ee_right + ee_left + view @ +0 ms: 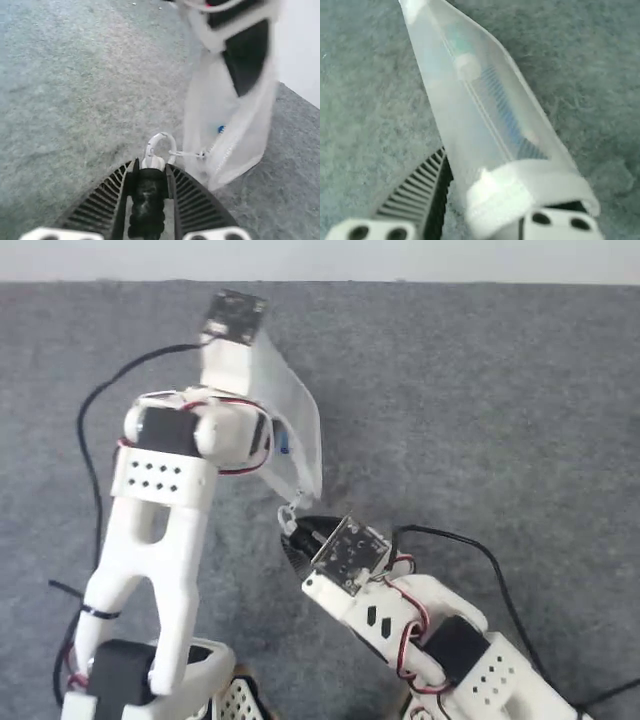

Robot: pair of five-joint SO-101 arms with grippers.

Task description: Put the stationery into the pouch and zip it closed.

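Note:
A translucent pouch (292, 425) hangs lifted off the grey mat, with my left gripper (262, 435) half open at its upper edge. In the left wrist view the pouch (485, 115) runs away from the left gripper (487, 200), and blue-and-white stationery (507, 112) shows through its wall. The right gripper (295, 538) sits just below the pouch's lower corner, shut on the white zipper pull ring (290, 512). In the right wrist view the right gripper (151, 167) pinches the pull ring (159, 147), whose cord leads to the pouch (225, 130). A blue speck (220, 129) shows inside.
Grey felt mat (480, 400) covers the table, with open room to the right and far side. Black cables trail beside the left arm (95, 440) and behind the right arm (480, 550). A pale wall strip (400, 260) borders the far edge.

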